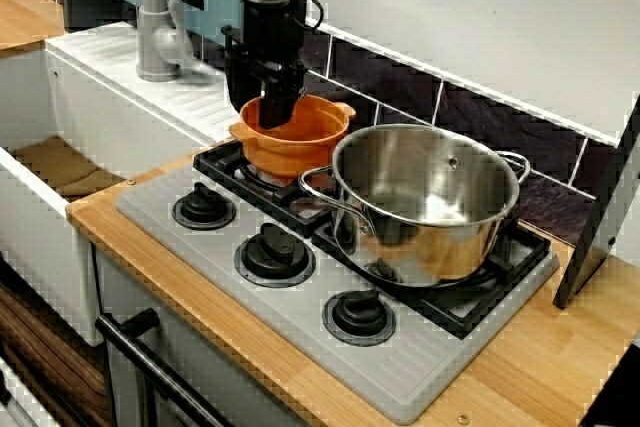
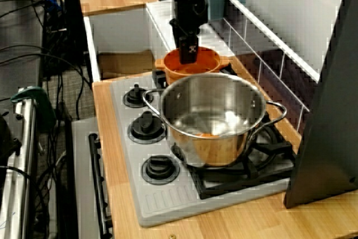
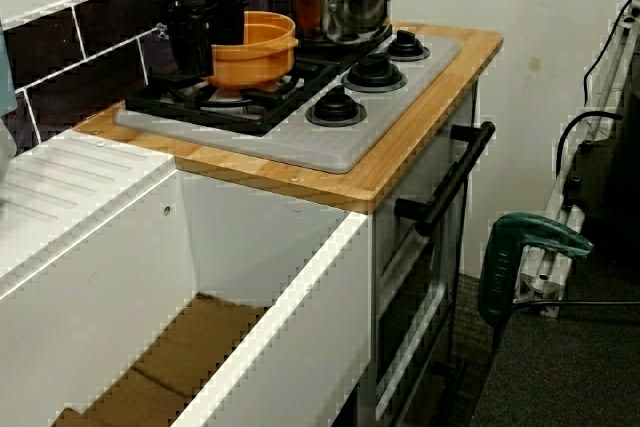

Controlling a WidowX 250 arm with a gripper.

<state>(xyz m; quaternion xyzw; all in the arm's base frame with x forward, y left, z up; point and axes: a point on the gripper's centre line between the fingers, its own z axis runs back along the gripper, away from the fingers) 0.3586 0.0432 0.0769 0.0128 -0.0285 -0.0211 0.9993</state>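
Note:
An orange pot with small side handles sits on the back-left burner of a toy stove. My black gripper comes straight down onto its rear rim, with one finger inside the pot and the other outside. The jaws look partly open at the rim. In the view from the stove's right end, the inner finger reaches down into the orange pot. From the sink side, my gripper hides the left part of the orange pot, which looks slightly tilted. A large steel pot stands right beside it.
Three black knobs line the stove's front edge. A grey faucet and a white sink lie to the left. A dark board leans at the counter's right end. Tiled wall runs behind, and an oven handle runs below.

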